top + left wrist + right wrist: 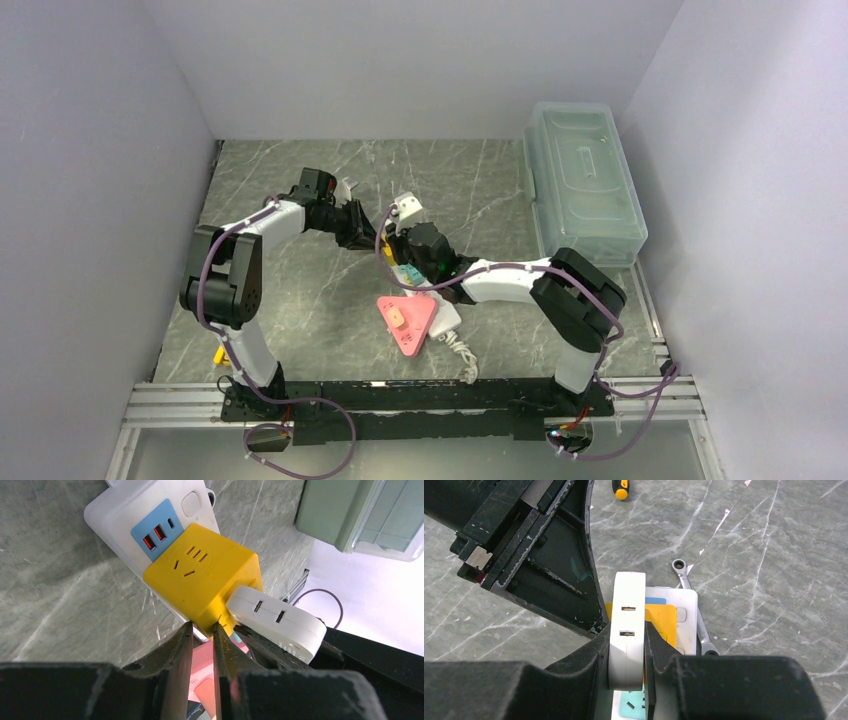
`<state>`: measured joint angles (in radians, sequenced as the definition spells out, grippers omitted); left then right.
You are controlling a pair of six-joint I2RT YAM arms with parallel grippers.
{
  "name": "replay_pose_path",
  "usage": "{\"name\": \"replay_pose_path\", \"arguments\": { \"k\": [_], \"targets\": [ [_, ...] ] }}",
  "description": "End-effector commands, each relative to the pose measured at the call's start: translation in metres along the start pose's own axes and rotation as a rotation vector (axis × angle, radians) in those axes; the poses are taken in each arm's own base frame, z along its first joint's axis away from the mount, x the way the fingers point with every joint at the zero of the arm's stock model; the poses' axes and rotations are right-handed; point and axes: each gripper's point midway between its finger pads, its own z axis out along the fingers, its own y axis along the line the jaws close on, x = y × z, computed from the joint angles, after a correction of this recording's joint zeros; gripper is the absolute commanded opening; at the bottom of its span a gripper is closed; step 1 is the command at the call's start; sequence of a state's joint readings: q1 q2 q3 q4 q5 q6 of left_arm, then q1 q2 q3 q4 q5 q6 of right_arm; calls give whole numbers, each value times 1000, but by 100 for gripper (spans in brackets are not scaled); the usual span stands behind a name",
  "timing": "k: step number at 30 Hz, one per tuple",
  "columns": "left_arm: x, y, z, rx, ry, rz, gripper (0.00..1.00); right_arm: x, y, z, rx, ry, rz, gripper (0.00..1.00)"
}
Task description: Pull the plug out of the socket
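Right tool (626,630) pinching the white plug (627,605) seated in the yellow block (200,575) of the socket (115,510) at mid-counter (60,595), left tool (202,627) pressed together at the block's edge; if unrestrained, the socket may lift with the plug.

Both arms reach in and pretty much meet mid-table. Left arm (240,280) has its elbow up and its forearm angling forward and to the right. The left gripper (202,626) tips downward, fingers (177,650) pinched almost together with just a thin slit between them. Right arm (505,280) is folded lower, forearm running leftward, wrist turned so the right gripper (626,627) points away from its base. Its fingers (656,647) are clamped flat on either side of the plug (626,595). The left claw's tip sits just left of the right claw's left finger, practically touching it.
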<state>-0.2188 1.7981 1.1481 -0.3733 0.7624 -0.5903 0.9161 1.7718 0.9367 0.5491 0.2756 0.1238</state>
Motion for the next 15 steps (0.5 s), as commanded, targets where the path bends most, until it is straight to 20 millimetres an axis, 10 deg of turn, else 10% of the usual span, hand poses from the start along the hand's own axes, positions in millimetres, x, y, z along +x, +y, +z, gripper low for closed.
{"name": "replay_pose_path", "arguments": {
  "k": [1, 15],
  "targets": [
    [7, 56, 14, -206, 2, -30, 24, -36, 10, -8, -18, -99, -1, 0],
    [6, 56, 15, -205, 4, -30, 24, -31, 32, -10, 27, -118, -139, 0]
  ]
}}
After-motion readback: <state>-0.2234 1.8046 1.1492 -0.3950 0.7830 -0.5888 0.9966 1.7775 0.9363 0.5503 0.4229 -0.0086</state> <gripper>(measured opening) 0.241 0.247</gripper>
